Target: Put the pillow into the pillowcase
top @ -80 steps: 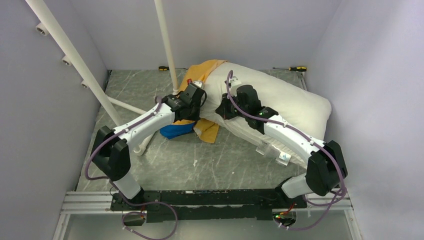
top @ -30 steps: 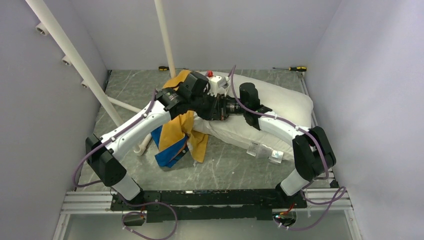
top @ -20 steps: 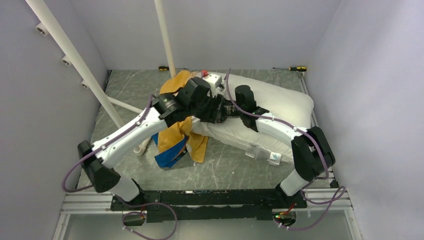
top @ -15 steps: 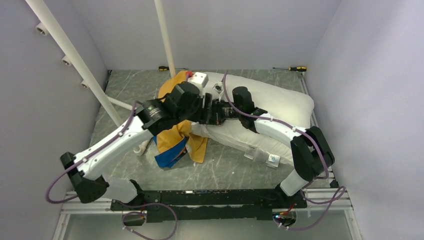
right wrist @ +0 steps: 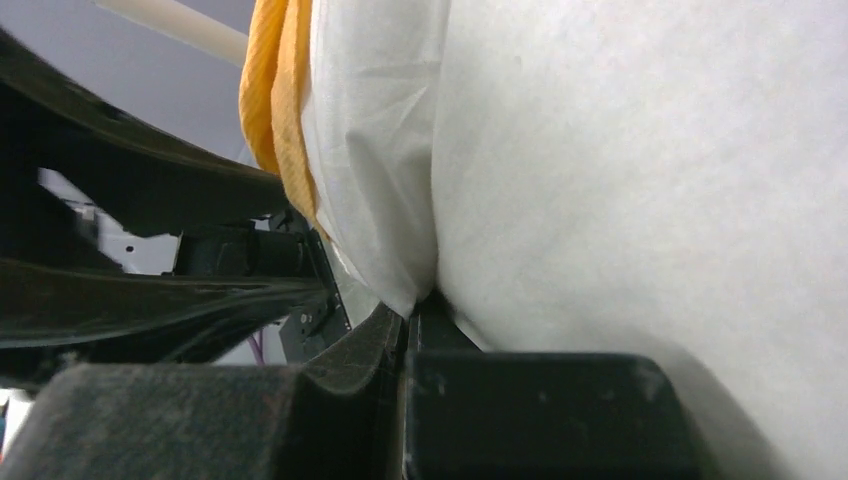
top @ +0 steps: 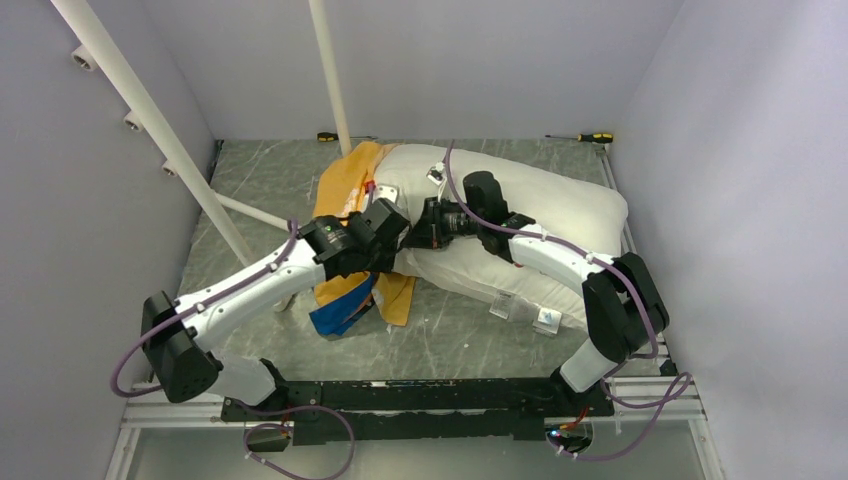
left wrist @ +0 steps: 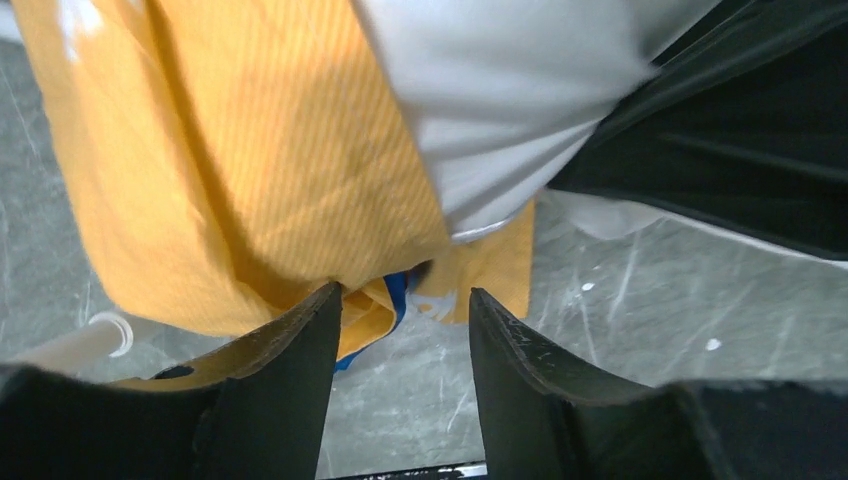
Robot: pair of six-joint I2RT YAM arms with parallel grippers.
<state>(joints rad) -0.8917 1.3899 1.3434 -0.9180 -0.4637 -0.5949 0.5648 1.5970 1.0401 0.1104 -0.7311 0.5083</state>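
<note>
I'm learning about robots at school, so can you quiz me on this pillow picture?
1. True or false: the plump white stuffed pillow is fully inside the thin yellow-orange and blue fabric pillowcase.
2. The left gripper is: A shut, B open, C missing?
3. What does the right gripper pinch?
Key: 1 false; 2 B; 3 the pillow.

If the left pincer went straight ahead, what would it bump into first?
Probably the pillowcase: its yellow fold hangs right in front of the open left pincer, with the pillow just beyond. Depth is hard to judge.
</note>
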